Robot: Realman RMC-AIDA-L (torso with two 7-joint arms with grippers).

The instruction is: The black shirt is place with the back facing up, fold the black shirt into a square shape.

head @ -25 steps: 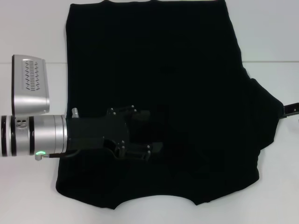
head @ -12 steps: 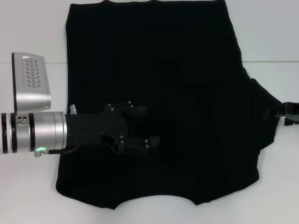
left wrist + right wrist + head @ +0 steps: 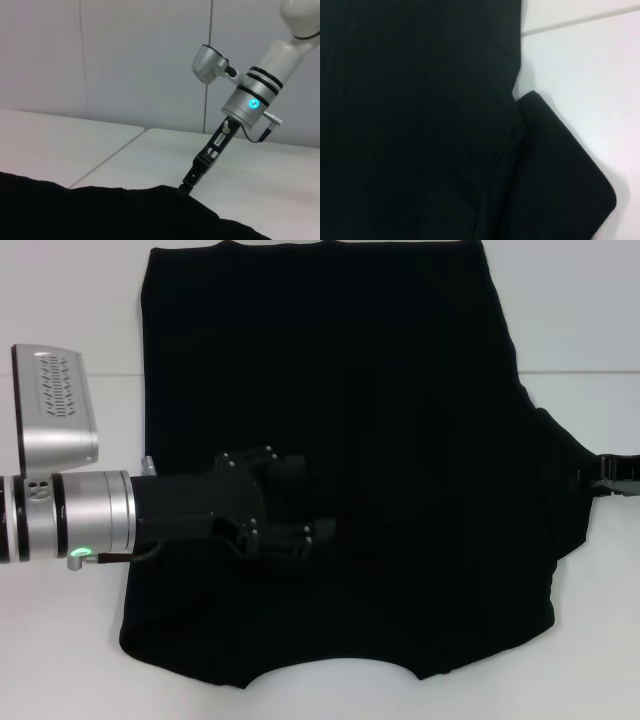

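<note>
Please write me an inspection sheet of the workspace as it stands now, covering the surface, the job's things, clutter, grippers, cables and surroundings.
Surface: white table with a seam line across it.
Job's things: black shirt spread flat, plain side up, no lettering visible; the sleeve on the robot's right sticks out sideways onto the table.
Clutter: nothing seen.
Grippers: left gripper lies over the shirt's middle, reaching in from the left; right gripper sits at the edge of the right sleeve, tip at the fabric.
Cables: a short lead loops at the right wrist; a thin one by the left wrist.
Surroundings: pale panelled wall behind the table.
</note>
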